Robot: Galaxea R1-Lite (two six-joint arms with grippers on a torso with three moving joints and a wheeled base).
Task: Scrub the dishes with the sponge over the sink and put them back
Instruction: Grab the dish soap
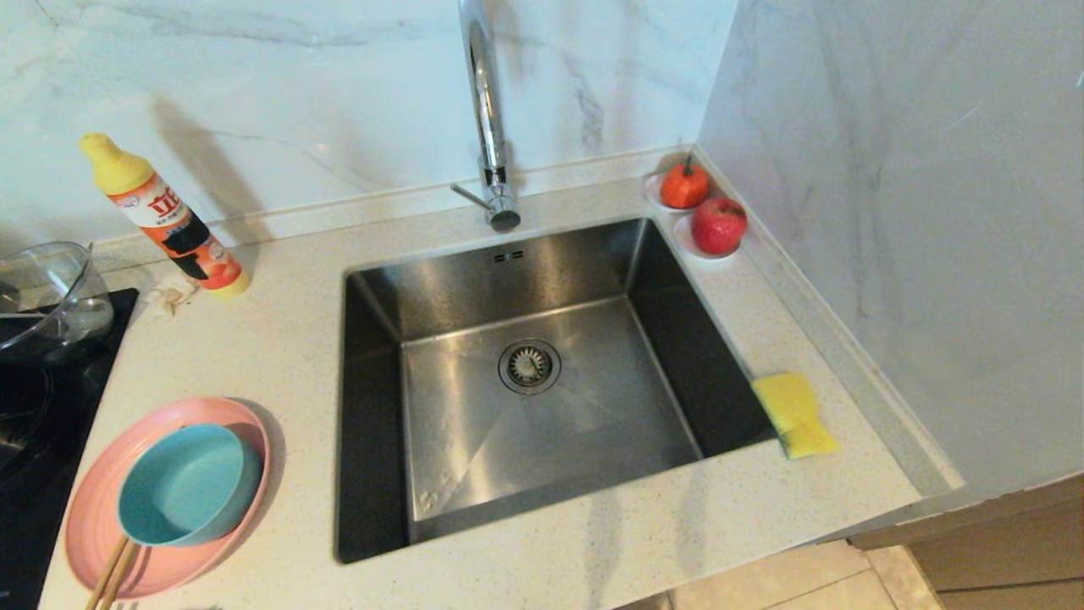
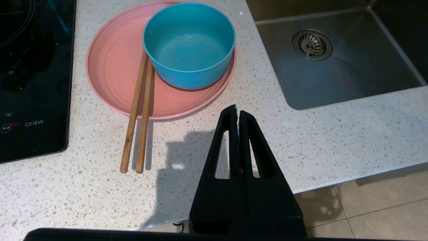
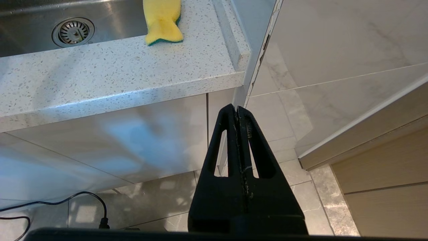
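1. At the far left, a black cooktop (image 1: 34, 440) is sitting beside the speckled countertop (image 1: 279, 339), with a clear glass bowl (image 1: 47, 292) standing at its back edge.
2. A detergent bottle (image 1: 165, 216) with a yellow cap is standing upright on the countertop, behind the dishes.
3. The pink plate (image 1: 93, 500) is lying on the countertop left of the sink, and the teal-blue bowl (image 1: 188, 485) is sitting upright on it, toward its sink-side rim.
4. Two wooden chopsticks (image 2: 138, 117) are resting side by side, tips on the plate against the bowl, ends out on the countertop.
5. The left gripper (image 2: 237, 112) is hanging over the countertop's front edge, near the plate without touching it, its fingers pressed together on nothing.
6. The sink (image 1: 474, 280) is lying in the middle, drain strainer (image 1: 529, 366) at its centre, chrome tap (image 1: 489, 119) rising behind it.
7. Two red fruits (image 1: 718, 225) are sitting in small dishes at the back right corner.
8. The sponge (image 1: 794, 413) is lying yellow face up on the countertop, just beside the sink's right rim.
9. The right gripper (image 3: 237, 112) is hanging past the countertop edge over the floor tiles, well apart from the sponge, fingers pressed together and holding nothing.
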